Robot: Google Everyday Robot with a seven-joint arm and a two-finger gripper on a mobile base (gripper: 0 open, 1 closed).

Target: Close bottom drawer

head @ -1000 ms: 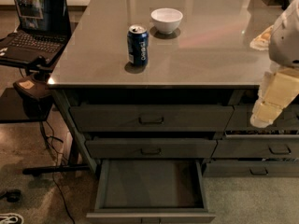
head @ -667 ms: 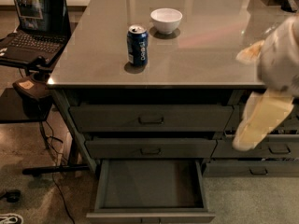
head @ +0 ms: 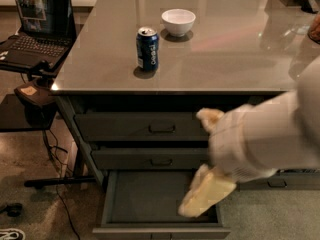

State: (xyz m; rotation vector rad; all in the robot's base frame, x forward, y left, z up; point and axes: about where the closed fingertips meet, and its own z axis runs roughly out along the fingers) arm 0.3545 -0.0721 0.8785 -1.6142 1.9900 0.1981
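Bottom drawer (head: 142,196): stands pulled far out beneath and left of the gripper, floor bare, so no part of the closing shows as done. Gripper (head: 205,200): hangs over the drawer's right side, above and apart from its front; wide open. Left, by judgement: meet the front and push the whole travel in.

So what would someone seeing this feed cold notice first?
The pale arm fills the right foreground, with its gripper low over the right side of the bottom drawer, which stands pulled out with a bare floor. On the grey counter above, a blue can stands near a white bowl.
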